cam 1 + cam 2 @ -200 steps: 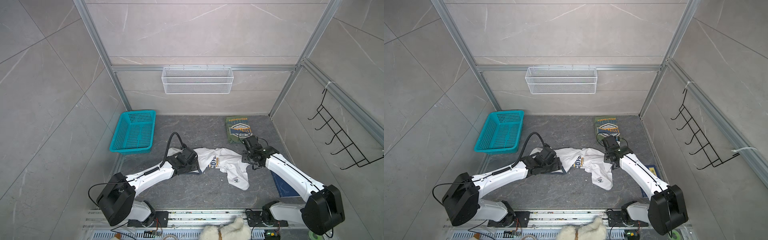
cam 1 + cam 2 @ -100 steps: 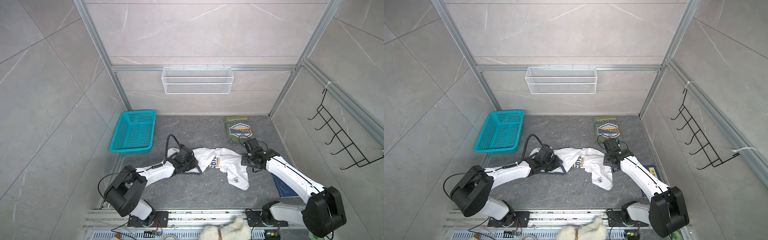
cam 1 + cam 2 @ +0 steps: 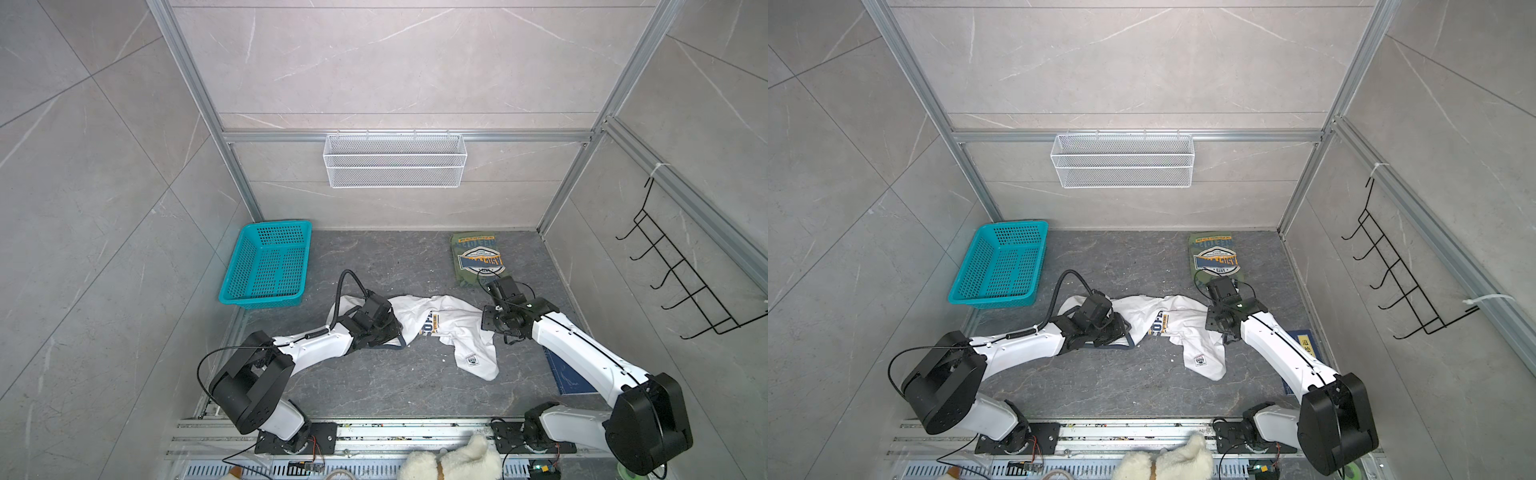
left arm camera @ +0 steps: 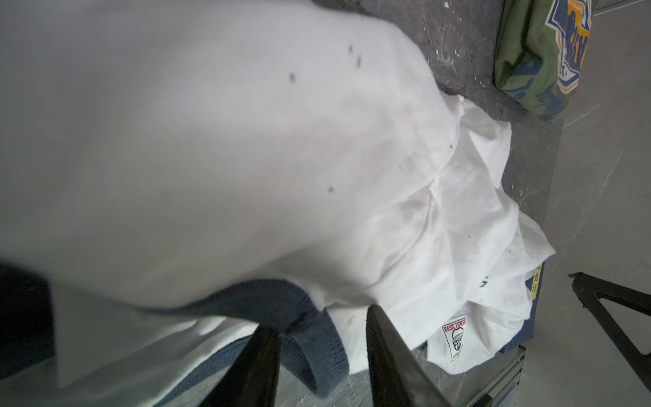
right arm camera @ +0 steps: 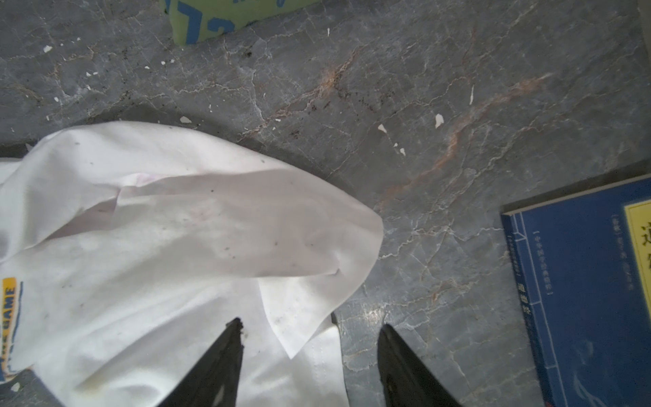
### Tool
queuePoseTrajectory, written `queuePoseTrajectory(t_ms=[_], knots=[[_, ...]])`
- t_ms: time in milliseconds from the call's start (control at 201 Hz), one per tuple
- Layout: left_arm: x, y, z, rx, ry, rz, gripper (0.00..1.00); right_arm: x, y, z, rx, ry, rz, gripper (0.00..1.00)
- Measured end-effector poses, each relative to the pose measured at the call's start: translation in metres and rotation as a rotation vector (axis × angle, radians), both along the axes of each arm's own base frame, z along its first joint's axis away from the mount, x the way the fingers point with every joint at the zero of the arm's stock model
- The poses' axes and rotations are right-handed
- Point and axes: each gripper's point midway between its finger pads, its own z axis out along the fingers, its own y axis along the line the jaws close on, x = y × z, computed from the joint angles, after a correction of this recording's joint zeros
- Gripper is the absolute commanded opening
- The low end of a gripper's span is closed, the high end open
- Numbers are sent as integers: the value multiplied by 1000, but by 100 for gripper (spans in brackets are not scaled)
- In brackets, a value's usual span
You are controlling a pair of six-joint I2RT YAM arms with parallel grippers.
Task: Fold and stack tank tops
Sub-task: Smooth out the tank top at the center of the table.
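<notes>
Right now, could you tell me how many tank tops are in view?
2. The olive green tank top lies folded at the far right corner of the table; the white tank top lies crumpled mid-table. No other shows, though the crumpled cloth could hide something.

white top (image 4: 246,141), tag (image 4: 454,336): you can read "BASIC POWER" in red above a small round logo; the tiny line under it is unreadable.
white top, chest print (image 5: 8,299): you get "GAME" in navy on an orange-yellow bar in the right wrist view; the rest is cut off. In both top views the print is folded, so you only get broken navy letters.
green top (image 3: 478,259), badge print (image 3: 481,262): lettering too small for you to read.
blue book (image 5: 581,299): columns of small Chinese characters; don't trust a reading.
yellow label (image 5: 639,246): big black Chinese character, cut by the frame edge.
</notes>
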Motion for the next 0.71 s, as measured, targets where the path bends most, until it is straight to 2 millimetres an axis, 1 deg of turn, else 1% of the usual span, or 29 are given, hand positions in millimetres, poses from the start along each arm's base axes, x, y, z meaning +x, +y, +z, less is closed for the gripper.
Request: queuePoseTrajectory(t_ms=[109,219,289,418,707], knots=[[-1,0,0,7,1,-2,39,0,1,0,3,2,1,63],[2,0,3,13,-11,8,39,0,1,-1,6,3,2,63],[5,0,6,9,-21,13,33,0,1,-1,6,3,2,64],[8,-3,12,2,-37,13,26,0,1,-1,8,2,-3,64],[18,-4,22,4,-78,33,22,0,1,-1,18,2,-9,65]])
